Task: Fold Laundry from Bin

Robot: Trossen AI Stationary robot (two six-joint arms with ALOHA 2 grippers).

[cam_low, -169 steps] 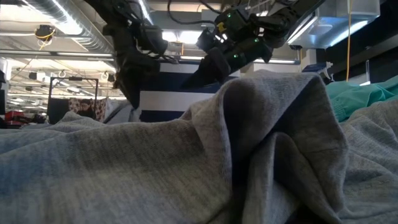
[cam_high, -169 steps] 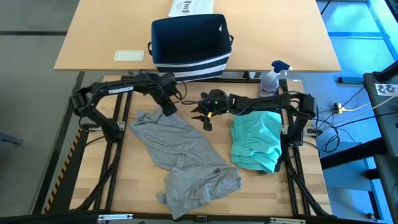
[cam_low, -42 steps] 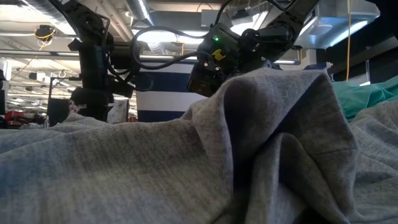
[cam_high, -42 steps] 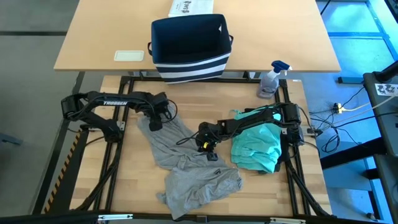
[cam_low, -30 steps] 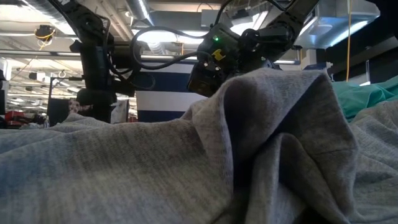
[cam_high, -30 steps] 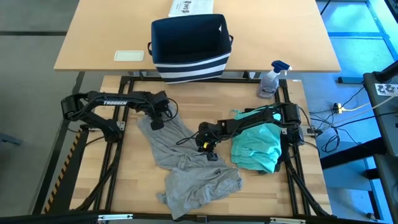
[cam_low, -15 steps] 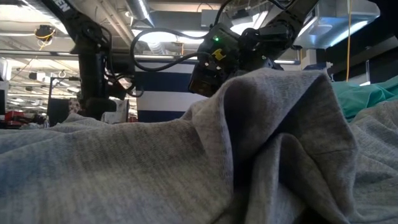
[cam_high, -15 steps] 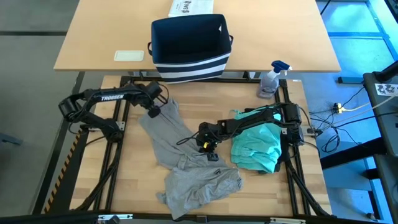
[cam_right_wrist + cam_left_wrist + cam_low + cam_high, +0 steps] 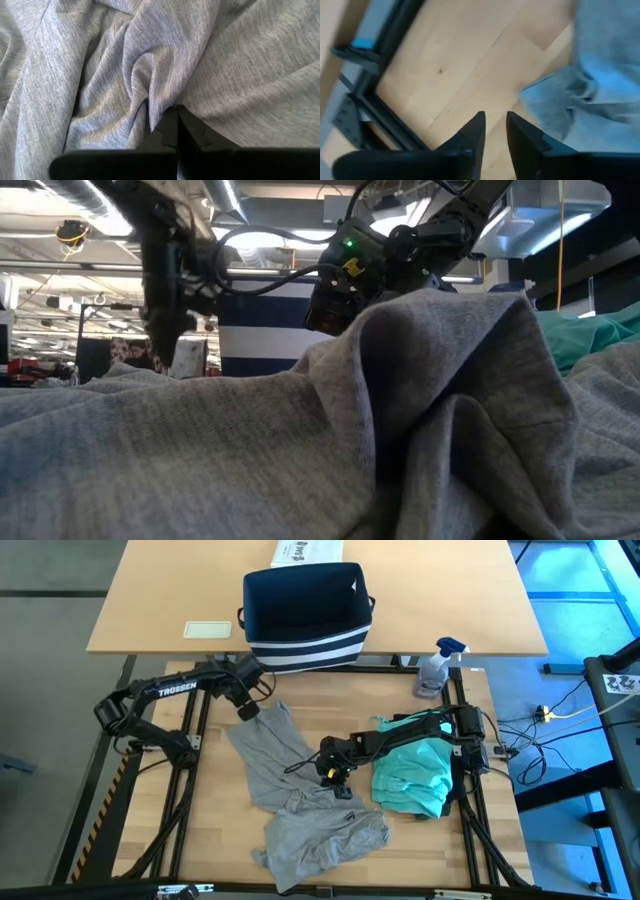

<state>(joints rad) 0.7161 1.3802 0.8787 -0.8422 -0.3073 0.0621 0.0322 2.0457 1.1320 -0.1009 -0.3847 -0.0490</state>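
Step in hand: spreading the grey T-shirt (image 9: 290,790) flat on the table (image 9: 400,850) before any fold, by my reading.
Grey T-shirt: crumpled in a long diagonal heap from near the left gripper down to the table's front edge; wrinkled and bunched, not yet laid out.
Right gripper (image 9: 333,773): down on the middle of the shirt, fingers pressed together with a ridge of grey cloth pinched at their tips, as the right wrist view shows.
Left gripper (image 9: 247,711): at the shirt's upper corner, near the bin; fingers (image 9: 472,135) stand slightly parted with bare wood between them, and the cloth corner lies just beside them, not held.
Bin (image 9: 305,615): navy with white stripes, on the far table behind the work area, well apart from the shirt.
Teal piece (image 9: 412,775): lies in a loose pile under the right arm, beside the grey shirt.
Spray bottle (image 9: 435,668): stands at the far right edge.
Next move calls for: the left gripper to reach the loose corner and close on it, then both arms to pull apart so the cloth flattens; the pinched fold may drag wrinkles along.
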